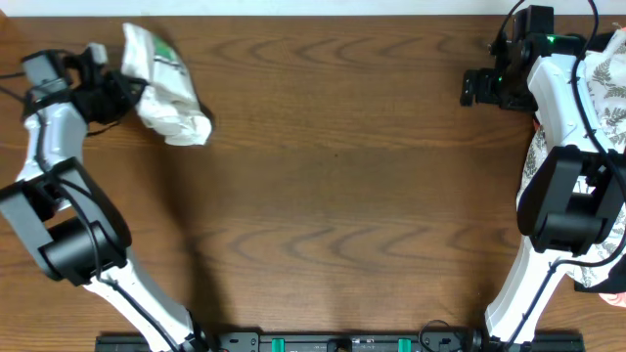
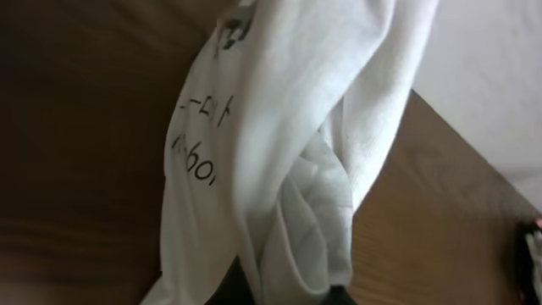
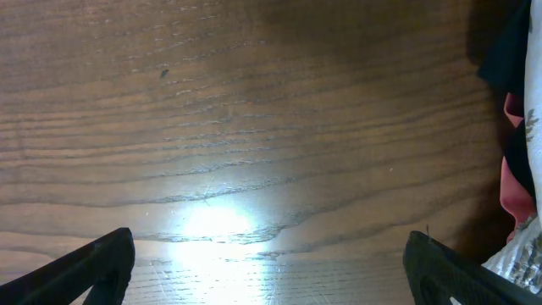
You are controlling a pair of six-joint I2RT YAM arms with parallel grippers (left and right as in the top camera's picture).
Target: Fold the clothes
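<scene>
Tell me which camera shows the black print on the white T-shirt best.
The left wrist view: the T-shirt runs down the middle of the frame, with part of its black print visible. Overhead shows only a small bunched lump at the left gripper, print unreadable. The right wrist view shows the table, not the T-shirt.

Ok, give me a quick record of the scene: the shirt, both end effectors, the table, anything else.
garment: white cotton T-shirt with black print, bunched up, not folded, far left of the table
left end effector: shut on the T-shirt
right end effector: open, empty, over bare wood at far right
surface: dark wooden table
other: white leaf-print cloth at the right edge
</scene>
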